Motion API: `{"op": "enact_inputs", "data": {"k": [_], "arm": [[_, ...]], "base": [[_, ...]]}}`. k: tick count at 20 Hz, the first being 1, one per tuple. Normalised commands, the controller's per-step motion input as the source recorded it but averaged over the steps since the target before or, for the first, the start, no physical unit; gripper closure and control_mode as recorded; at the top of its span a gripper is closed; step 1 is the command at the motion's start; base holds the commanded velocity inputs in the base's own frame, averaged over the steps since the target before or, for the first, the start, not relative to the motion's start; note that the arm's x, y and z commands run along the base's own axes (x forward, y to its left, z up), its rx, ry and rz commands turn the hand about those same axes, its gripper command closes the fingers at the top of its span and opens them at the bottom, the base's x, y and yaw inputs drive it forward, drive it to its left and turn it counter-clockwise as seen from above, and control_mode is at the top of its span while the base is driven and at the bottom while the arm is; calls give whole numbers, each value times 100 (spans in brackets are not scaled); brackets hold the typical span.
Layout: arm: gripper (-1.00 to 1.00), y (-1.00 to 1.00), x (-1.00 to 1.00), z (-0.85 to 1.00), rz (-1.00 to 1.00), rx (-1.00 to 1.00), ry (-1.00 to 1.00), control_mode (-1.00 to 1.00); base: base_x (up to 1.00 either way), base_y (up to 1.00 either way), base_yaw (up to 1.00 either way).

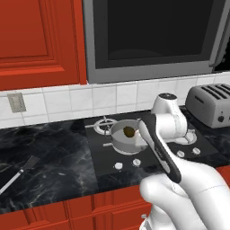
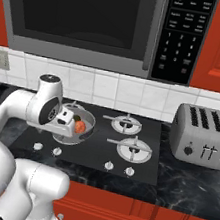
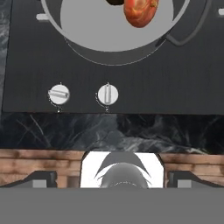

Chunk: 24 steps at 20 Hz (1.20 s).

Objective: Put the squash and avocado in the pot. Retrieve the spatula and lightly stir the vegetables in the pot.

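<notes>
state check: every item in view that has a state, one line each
squash: in the pot.
avocado: in the pot, beside the squash.
pot: upright on the stove's front left burner, no lid.
spatula: flat on the counter left of the stove, untouched.
gripper: holds nothing; open or shut, cannot tell.
stove knobs: setting unreadable.
toaster: upright on the counter right of the stove, slots look empty.
microwave: door closed.

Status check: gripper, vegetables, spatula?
Gripper above the stove's front edge, nothing between its tips. Squash and avocado in the pot. Spatula on the counter left, untouched.
</notes>
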Motion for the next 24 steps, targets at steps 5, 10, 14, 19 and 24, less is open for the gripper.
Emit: {"op": "enact_inputs", "data": {"k": [5, 10, 14, 19, 24], "arm": [[-100, 0, -23, 0, 2, 0, -5, -100], [-100, 0, 0, 0, 0, 0, 0, -100], [-100, 0, -6, 0, 0, 0, -1, 100], [-100, 0, 0, 0, 0, 0, 0, 100], [-100, 0, 0, 0, 0, 0, 0, 100]], "base": [[0, 0, 0], [0, 0, 0], [-19, 12, 0], [-30, 64, 2], [-5, 97, 5]]}}
